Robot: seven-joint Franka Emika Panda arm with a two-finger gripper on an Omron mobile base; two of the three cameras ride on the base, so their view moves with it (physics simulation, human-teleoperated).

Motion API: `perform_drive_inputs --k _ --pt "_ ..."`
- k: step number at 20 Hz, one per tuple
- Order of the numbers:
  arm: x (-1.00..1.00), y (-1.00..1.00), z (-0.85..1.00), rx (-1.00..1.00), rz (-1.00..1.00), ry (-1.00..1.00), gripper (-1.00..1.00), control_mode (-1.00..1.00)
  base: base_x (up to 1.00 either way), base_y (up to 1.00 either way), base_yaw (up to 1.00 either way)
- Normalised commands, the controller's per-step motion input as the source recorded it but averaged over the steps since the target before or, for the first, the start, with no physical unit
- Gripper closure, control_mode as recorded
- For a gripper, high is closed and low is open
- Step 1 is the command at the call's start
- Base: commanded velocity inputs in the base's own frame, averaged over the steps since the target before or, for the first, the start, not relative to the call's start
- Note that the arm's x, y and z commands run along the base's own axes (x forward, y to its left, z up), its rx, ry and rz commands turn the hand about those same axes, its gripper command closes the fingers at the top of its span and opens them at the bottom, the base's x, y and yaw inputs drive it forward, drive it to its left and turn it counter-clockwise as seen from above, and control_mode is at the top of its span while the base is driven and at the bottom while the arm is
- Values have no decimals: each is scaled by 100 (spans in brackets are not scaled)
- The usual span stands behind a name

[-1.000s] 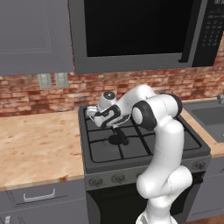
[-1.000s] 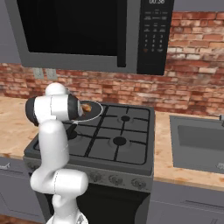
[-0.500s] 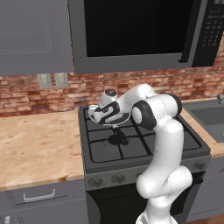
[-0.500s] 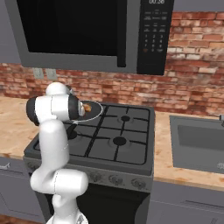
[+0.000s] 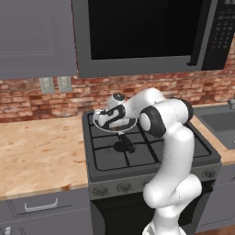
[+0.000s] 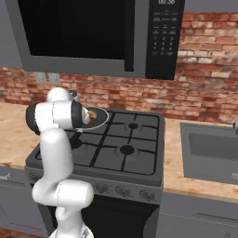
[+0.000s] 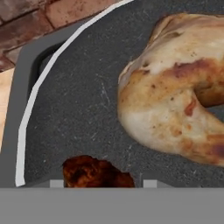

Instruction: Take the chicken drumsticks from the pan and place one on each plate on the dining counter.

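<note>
Hand view, near to far: gripper [image 7: 98, 186] with jaws partly closed on a dark brown drumstick [image 7: 94, 174] at 6 o'clock; a paler drumstick [image 7: 175, 83] at 2 o'clock, apart from it. Both lie in the pan [image 7: 78, 109], which sits on the stove [image 5: 137, 151] before the brick wall [image 6: 204, 83].

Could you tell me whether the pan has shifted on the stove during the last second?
No. The pan sits at the same back-left spot on the stove, with the gripper over it.
</note>
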Motion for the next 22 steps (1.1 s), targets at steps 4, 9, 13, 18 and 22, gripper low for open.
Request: perform_drive_inputs --k 4,9,13,18,22 --pt "-27 -2 32 7 0 -7 100 -100 0 0 0" --pt "-31 0 49 0 0 -15 100 -100 0 0 0" --pt "-34 0 45 -3 0 -15 100 -100 0 0 0" --pt "-52 0 29 -14 4 -11 100 -100 0 0 0" --pt "-58 -3 32 -15 10 -13 100 -100 0 0 0"
